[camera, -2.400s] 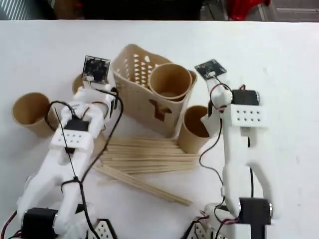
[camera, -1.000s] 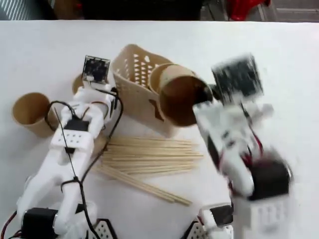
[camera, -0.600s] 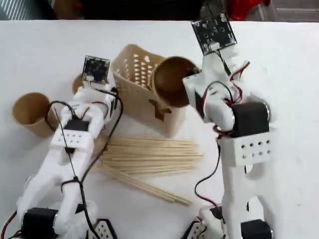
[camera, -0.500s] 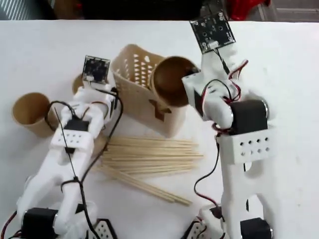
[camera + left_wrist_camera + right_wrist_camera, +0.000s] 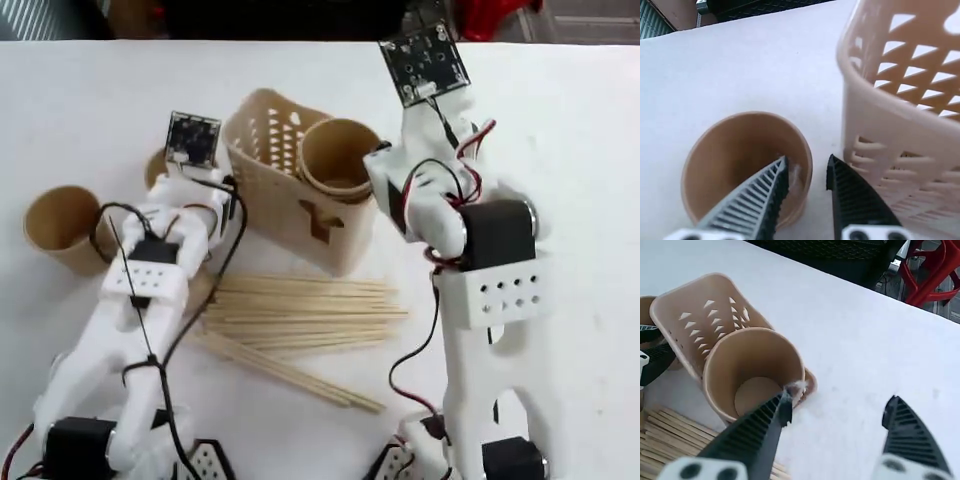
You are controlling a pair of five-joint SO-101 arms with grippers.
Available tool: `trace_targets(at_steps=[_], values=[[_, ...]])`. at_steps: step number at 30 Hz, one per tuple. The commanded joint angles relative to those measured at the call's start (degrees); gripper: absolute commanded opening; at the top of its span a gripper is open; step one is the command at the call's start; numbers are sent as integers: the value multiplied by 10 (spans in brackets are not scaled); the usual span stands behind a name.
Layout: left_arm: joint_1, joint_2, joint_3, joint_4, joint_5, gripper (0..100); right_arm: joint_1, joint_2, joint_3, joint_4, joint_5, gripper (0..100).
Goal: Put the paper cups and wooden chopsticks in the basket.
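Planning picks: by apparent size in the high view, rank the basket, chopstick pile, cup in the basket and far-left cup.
1. chopstick pile and basket: the pile spreads wider, the basket is bulkier; too close to rank.
2. cup in the basket and far-left cup: they look alike; the first sits higher, nearer the camera.

With straight ahead of the right gripper (image 5: 840,405) as twelve o'clock, its two black fingers (image 5: 755,440) stand spread wide above the white table (image 5: 855,340). At about eleven o'clock a paper cup (image 5: 752,372) leans inside the tan basket (image 5: 690,315), its mouth facing the gripper. One fingertip sits right at its rim, though I cannot tell if they touch. Chopsticks (image 5: 665,437) lie at nine o'clock, and a red chair (image 5: 932,270) stands far off at one.
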Motion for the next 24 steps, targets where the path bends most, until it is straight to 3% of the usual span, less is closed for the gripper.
trace_targets(at_steps=[1, 4, 9, 12, 16, 24], values=[[-3, -5, -5, -18, -7, 146, 1, -11, -25, 9, 0, 308], [-3, -6, -5, -17, -7, 146, -1, -36, -19, 68, 0, 271], [-5, -9, -4, -15, -7, 146, 0, -108, 113, 93, 12, 60], [-22, -13, -7, -13, -6, 146, 1, -151, 275, 26, 59, 66], [-60, -84, -4, 4, -5, 146, 1, -207, 485, -112, 64, 69], [-88, -309, -8, 146, -15, 107, 1, -236, 572, -173, 63, 43]])
